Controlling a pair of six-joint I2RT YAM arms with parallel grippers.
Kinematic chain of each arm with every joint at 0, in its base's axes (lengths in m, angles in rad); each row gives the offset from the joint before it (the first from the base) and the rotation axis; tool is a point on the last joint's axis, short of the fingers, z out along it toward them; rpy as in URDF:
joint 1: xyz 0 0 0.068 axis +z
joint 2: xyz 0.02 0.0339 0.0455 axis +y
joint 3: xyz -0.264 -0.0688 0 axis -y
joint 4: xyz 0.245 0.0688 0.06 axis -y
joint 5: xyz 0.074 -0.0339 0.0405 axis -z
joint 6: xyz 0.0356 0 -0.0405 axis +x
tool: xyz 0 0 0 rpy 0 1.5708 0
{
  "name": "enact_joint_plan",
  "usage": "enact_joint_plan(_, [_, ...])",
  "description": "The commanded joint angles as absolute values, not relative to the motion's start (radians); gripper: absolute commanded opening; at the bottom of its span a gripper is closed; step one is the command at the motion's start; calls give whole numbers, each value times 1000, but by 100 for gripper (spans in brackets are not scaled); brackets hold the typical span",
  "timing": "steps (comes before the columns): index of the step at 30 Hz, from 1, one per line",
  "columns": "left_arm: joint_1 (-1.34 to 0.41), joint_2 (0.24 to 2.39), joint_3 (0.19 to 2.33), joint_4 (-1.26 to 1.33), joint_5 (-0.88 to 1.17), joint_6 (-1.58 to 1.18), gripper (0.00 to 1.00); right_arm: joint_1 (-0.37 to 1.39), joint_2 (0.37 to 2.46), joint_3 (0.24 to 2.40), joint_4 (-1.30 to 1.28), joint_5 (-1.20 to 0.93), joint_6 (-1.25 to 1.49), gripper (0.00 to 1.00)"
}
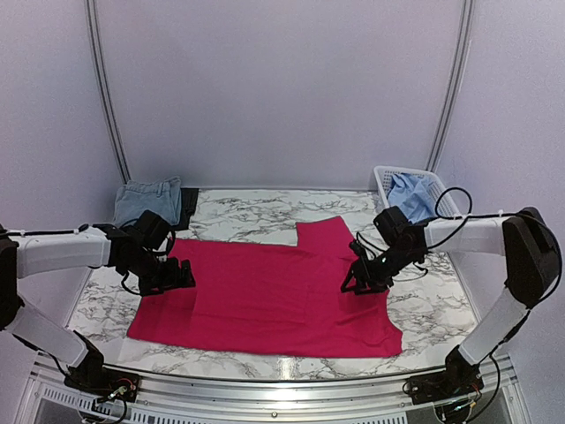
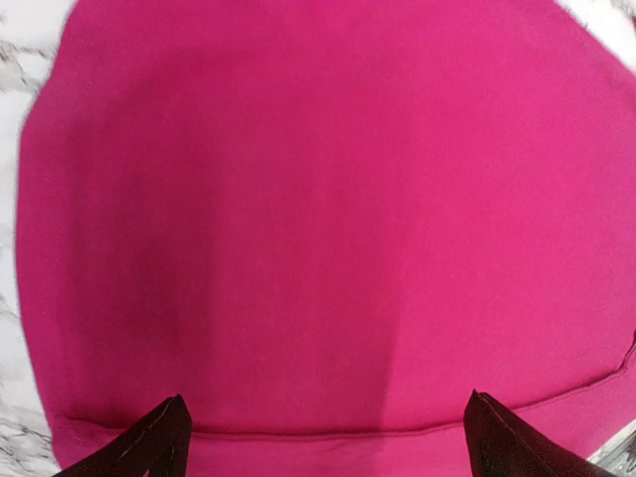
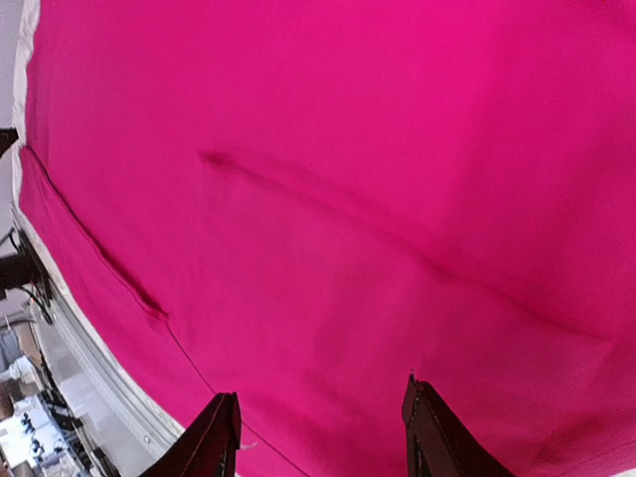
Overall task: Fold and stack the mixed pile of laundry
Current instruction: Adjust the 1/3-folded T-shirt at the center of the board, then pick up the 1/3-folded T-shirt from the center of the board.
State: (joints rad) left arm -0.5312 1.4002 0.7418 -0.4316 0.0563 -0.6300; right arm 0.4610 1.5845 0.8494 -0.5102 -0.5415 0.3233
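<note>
On the marble table [image 1: 256, 216], mid-scene, the pink-red T-shirt [image 1: 265, 296] lies flat. One sleeve pokes out toward the far right, and a faint lengthwise crease shows near its left side. Its near side, with the other sleeve, is already folded in over the body, as far as I can judge.

The left gripper [image 1: 179, 276] sits low at the shirt's left edge. In the wrist view its fingertips [image 2: 164, 442] are spread wide over the hem with no cloth between them, so it holds nothing.

The right gripper [image 1: 357, 281] hovers over the shirt's right part, just near of the sleeve. Its jaws are parted, narrower than the left's, and also hold nothing; only pink fabric lies under them.

At the far left corner is the denim piece [image 1: 146, 201], looking folded into a compact block. The dark piece [image 1: 189, 208] is touching its right side; I cannot tell whether that one is folded.

At the far right, the light blue shirt [image 1: 410, 196] sits crumpled in the white basket [image 1: 402, 170], not started.

Progress looks to be early to middle: one or two items appear put aside. The T-shirt is laid out and needs more folding and stacking, then the blue shirt.
</note>
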Motion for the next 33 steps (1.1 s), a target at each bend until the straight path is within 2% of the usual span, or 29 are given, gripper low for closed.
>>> enact_joint_plan(1, [-414, 1392, 902, -476, 24, -533, 99, 356, 1639, 1103, -573, -504, 242, 52])
enact_joint_plan(9, [-240, 1652, 1197, -488, 24, -423, 99, 293, 1907, 1506, -638, -406, 185, 51])
enact_joint_plan(15, [-194, 1803, 1338, -492, 70, -385, 90, 290, 2093, 1711, -659, -308, 187, 49])
enact_joint_plan(26, [-176, 1926, 1443, -511, 49, -340, 80, 290, 2303, 1913, -707, -133, 161, 47])
enact_joint_plan(33, [-170, 1971, 1465, -512, 12, -306, 77, 297, 2389, 1975, -728, -102, 142, 47])
